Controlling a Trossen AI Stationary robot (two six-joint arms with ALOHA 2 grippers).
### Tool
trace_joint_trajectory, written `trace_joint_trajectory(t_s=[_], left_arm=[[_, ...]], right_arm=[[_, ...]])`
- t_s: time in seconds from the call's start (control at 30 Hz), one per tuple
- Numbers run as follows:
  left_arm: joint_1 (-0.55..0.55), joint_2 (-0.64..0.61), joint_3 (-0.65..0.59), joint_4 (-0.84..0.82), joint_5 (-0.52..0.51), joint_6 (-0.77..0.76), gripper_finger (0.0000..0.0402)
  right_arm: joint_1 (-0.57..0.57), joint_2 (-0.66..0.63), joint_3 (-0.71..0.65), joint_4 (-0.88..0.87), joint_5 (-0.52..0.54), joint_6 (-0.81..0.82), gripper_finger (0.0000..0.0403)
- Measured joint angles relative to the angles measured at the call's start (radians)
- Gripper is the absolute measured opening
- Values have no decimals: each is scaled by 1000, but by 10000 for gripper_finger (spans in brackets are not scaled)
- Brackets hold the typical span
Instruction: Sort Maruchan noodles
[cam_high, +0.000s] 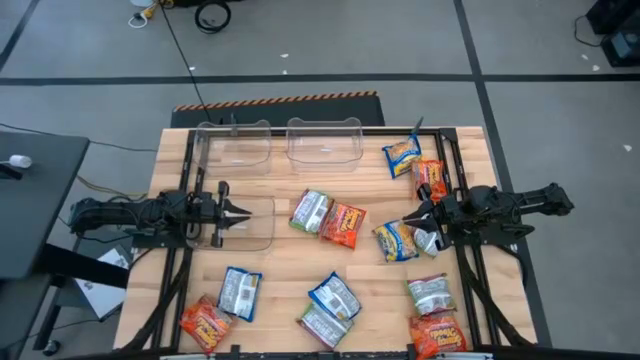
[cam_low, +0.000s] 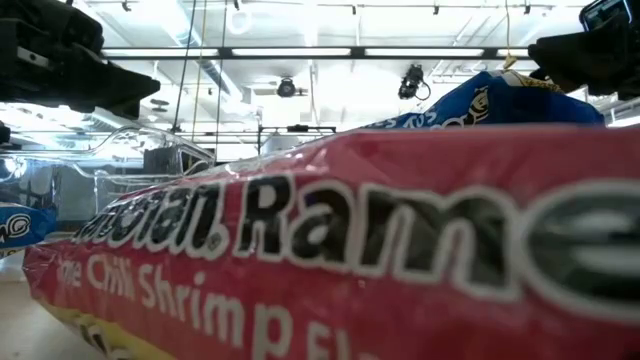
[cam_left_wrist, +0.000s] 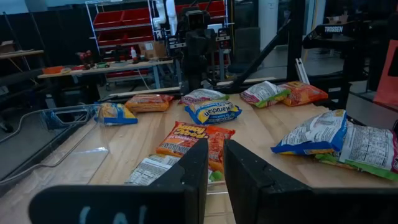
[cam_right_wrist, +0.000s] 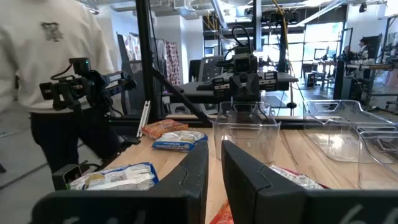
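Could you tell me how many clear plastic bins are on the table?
3: the left bin and the middle bin side by side at the far edge; the third bin midway along the left side. None looks hidden.

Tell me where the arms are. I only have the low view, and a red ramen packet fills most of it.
Observer: The left gripper hangs over a clear bin on the table's left side.
Operator: And the right one?
Observer: The right gripper faces it from the right side, beside a blue-and-yellow packet.
Operator: Anything sorted yet?
Observer: No. Two more bins stand at the far edge with nothing in them, and the noodle packets lie scattered on the wood.
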Motion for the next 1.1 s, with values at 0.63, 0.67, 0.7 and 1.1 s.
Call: trace_joint_trajectory(t_s=[0.63, 0.67, 0.7, 1.1], left_arm=[[0, 0, 0, 0, 0, 0, 57], [0, 0, 0, 0, 0, 0, 57], [0, 0, 0, 0, 0, 0, 57], [0, 0, 0, 0, 0, 0, 57]], right_arm=[[0, 0, 0, 0, 0, 0, 52], [0, 0, 0, 0, 0, 0, 52], [0, 0, 0, 0, 0, 0, 52], [-5, 0, 0, -10, 62, -99, 52]])
